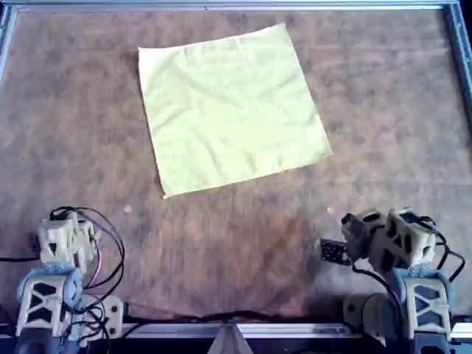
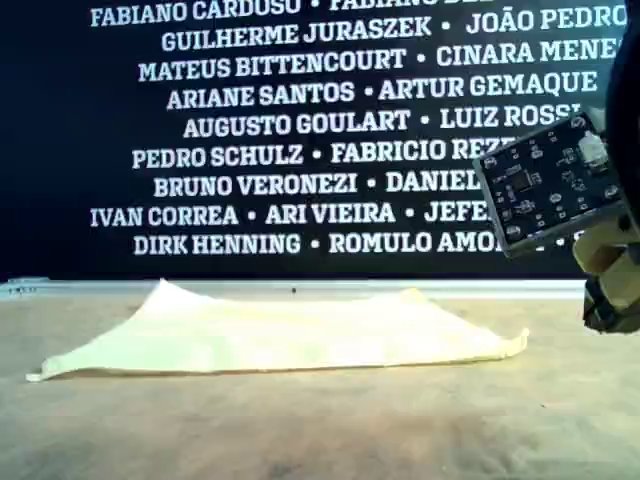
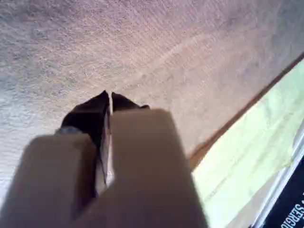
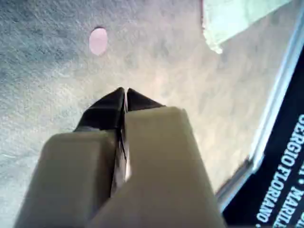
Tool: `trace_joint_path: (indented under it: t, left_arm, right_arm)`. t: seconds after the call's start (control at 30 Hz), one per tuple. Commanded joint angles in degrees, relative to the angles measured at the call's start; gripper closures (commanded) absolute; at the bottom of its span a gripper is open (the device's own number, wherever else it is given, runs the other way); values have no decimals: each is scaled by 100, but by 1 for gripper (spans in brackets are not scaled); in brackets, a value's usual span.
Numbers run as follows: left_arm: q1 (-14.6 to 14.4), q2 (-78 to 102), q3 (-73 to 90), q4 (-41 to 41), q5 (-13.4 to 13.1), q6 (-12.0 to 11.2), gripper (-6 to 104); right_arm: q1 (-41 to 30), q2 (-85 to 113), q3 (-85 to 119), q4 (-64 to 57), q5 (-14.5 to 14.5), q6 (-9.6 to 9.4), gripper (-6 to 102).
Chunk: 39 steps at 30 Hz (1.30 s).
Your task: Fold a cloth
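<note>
The pale yellow cloth (image 1: 232,110) lies spread out as one flat square on the brown table, turned slightly askew, toward the far side in the overhead view. From the exterior view the cloth (image 2: 290,335) looks low with faint ripples. My left gripper (image 3: 110,95) is shut with nothing in it and hovers over bare table, with the cloth's edge (image 3: 256,152) off to one side. My right gripper (image 4: 125,90) is also shut on nothing, with a cloth corner (image 4: 232,16) well ahead of it. Both arms sit at the near edge: left (image 1: 68,234), right (image 1: 361,230).
A metal rail (image 1: 236,6) frames the table's far side, and a black banner with white names (image 2: 320,130) stands behind it. Two small pink dots (image 1: 127,209) (image 1: 330,210) mark the table in front of the arms. Loose cables (image 1: 103,243) hang by the left arm.
</note>
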Motion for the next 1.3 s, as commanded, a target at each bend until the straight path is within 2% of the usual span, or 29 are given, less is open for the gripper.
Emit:
trace_joint_path:
  t: [0.0,0.4,0.47,0.77,0.87,0.93,1.0,1.07,1.1,1.13,1.2,1.27]
  left_arm:
    - [53,35,-105,9,-9,26,99]
    - [53,18,-105,9,0,26,99]
    - [26,18,-105,18,79,-35,99]
    - [9,62,-141,-70,105,-53,97]
    - [9,62,-220,-70,105,-70,85]
    - [9,62,-237,-79,105,-79,73]
    - [9,62,-237,-88,105,-9,59]
    - [9,62,-237,-88,105,18,47]
    - [0,62,-246,-88,114,18,43]
    - [-9,62,-255,-88,114,-44,39]
    - [-167,70,-352,-97,123,-53,33]
    - [-624,62,-580,-97,123,-53,31]
  right_arm:
    - [-62,237,44,88,-9,44,96]
    - [-62,237,44,88,-18,53,96]
    - [-62,237,44,70,0,-9,96]
    - [-79,237,53,-914,9,-26,94]
    - [-79,229,53,-940,9,-26,83]
    - [-79,229,53,-923,9,26,71]
    - [-70,229,53,-905,9,-18,59]
    - [-53,229,53,-905,9,-18,50]
    - [-62,229,53,-923,0,44,46]
    - [-62,229,44,-1002,-18,53,43]
    - [0,229,18,-1002,-70,62,37]
    - [9,229,9,-1011,-79,-18,34]
